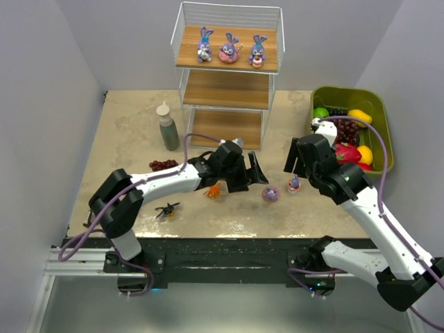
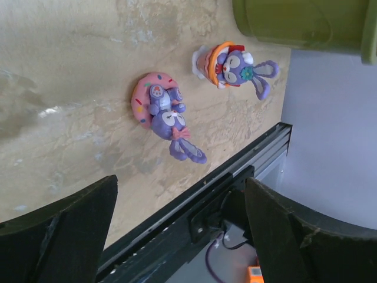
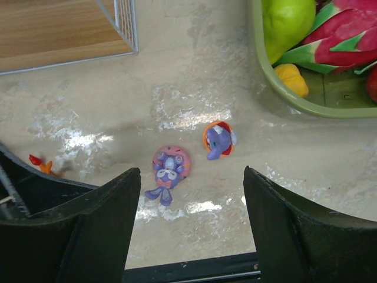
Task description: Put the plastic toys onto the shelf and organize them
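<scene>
The shelf [image 1: 227,89] stands at the back middle, with three purple-blue bunnies [image 1: 229,50] on its top board. On the table lie a bunny in a pink ring [image 1: 270,194], a bunny in an orange ring [image 1: 294,184], an orange creature [image 1: 215,190] and a black bug [image 1: 167,209]. My left gripper [image 1: 253,176] is open and empty, just left of the pink-ring bunny [image 2: 162,112]. My right gripper [image 1: 294,165] is open and empty above both ringed bunnies: the pink-ring one [image 3: 169,168] and the orange-ring one [image 3: 219,140]. The left wrist view also shows the orange-ring bunny [image 2: 232,65].
A grey-green bottle [image 1: 168,127] and a dark red grape bunch [image 1: 163,164] sit left of the shelf. An olive-green fruit bin [image 1: 383,118] stands at the right, close to the right arm. The table's front edge [image 2: 194,188] is near the bunnies.
</scene>
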